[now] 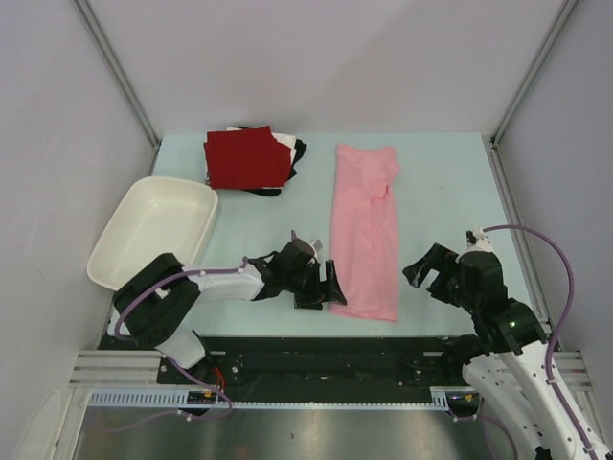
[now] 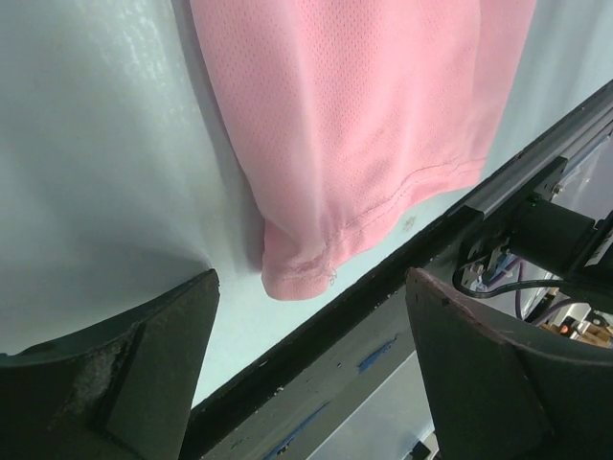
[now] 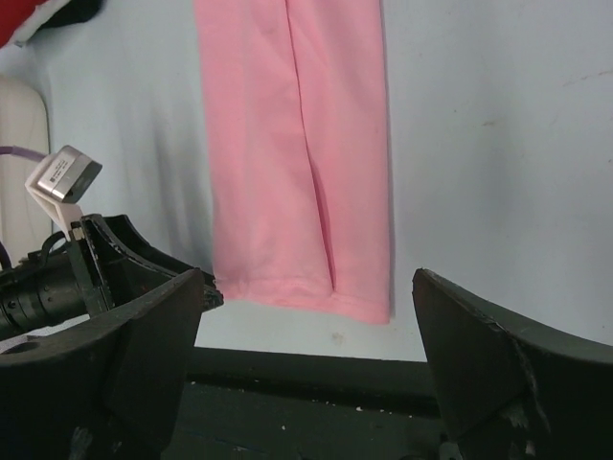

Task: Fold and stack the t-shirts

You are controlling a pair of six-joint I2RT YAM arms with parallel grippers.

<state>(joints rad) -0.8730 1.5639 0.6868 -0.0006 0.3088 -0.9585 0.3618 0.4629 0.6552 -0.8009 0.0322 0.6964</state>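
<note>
A: What sits furthest left?
B: A white tub point(image 1: 153, 230) at the worktop's point(image 1: 441, 192) 9 o'clock edge. At 11 o'clock is a folded stack point(image 1: 251, 161), with the red shirt point(image 1: 244, 158) on top and white and black cloth showing at its right side

A: And the left end effector point(image 1: 324, 278)?
B: Its jaws are wide and hold nothing. It is low at the 7 o'clock corner of the pink shirt point(image 1: 365, 235), just beside the hem

A: How does the pink shirt lie?
B: Flat near the centre, folded long and narrow, running from 12 to 6

A: And on the right?
B: The right end effector point(image 1: 428, 276) is at the pink shirt's 4 o'clock, apart from the cloth, jaws wide and empty
</note>
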